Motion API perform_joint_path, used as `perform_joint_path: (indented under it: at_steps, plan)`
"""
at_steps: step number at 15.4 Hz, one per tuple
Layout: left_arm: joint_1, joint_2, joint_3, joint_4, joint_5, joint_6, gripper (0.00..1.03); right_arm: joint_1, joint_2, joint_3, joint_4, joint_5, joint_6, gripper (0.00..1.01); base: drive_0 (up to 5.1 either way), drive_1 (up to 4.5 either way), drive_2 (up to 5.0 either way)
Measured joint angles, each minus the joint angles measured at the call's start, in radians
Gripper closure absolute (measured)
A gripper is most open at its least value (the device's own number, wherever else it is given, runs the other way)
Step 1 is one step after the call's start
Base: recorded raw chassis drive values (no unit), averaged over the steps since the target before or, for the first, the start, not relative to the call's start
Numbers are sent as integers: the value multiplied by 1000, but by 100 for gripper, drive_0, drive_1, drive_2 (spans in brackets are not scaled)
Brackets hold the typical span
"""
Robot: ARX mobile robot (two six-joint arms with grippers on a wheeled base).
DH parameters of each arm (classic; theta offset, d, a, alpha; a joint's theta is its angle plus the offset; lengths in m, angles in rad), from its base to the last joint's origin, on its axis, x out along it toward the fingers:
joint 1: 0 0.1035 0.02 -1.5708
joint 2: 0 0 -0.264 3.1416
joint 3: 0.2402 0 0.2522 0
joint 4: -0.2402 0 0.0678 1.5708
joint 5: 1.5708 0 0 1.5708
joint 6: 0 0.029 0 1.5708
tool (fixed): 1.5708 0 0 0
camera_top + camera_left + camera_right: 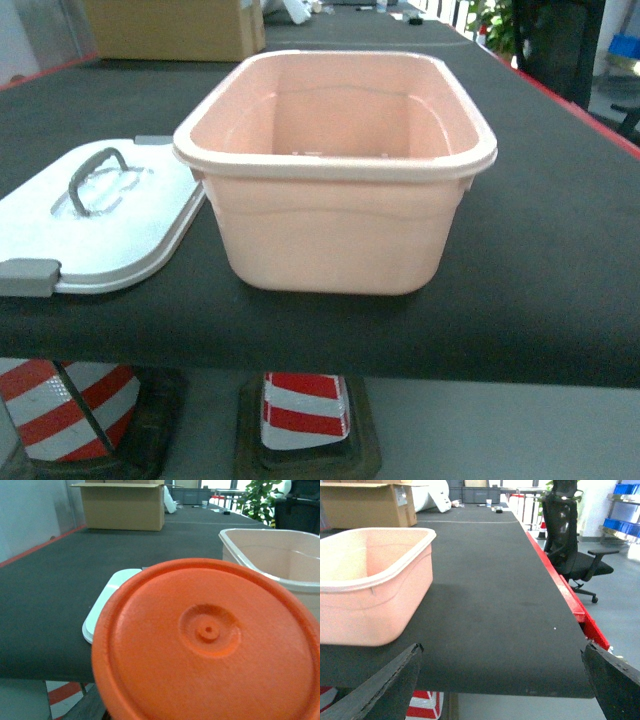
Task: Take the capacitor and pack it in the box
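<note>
A black table [560,250] is carrying the open box [335,170], its lid [100,225] off for packing. An orange disc [210,645], possibly the capacitor, is hiding the left gripper, which is most likely holding it; the right gripper [500,680] is gaping empty.

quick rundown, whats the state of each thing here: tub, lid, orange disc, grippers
pink tub: upright on the black table, open, lid off, looks empty
white lid: lying flat on the table left of the tub, handle up
orange disc: fills the left wrist view close to the camera; what holds it is hidden
right gripper: open, nothing between its fingers
left gripper: not visible
</note>
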Motion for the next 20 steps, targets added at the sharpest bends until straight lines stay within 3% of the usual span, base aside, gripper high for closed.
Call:
perform_joint_path:
  at_steps: [20]
  plan:
    - [0,0,0,2,1,1,59,0,0,0,-1,1,1,3,0,0,0]
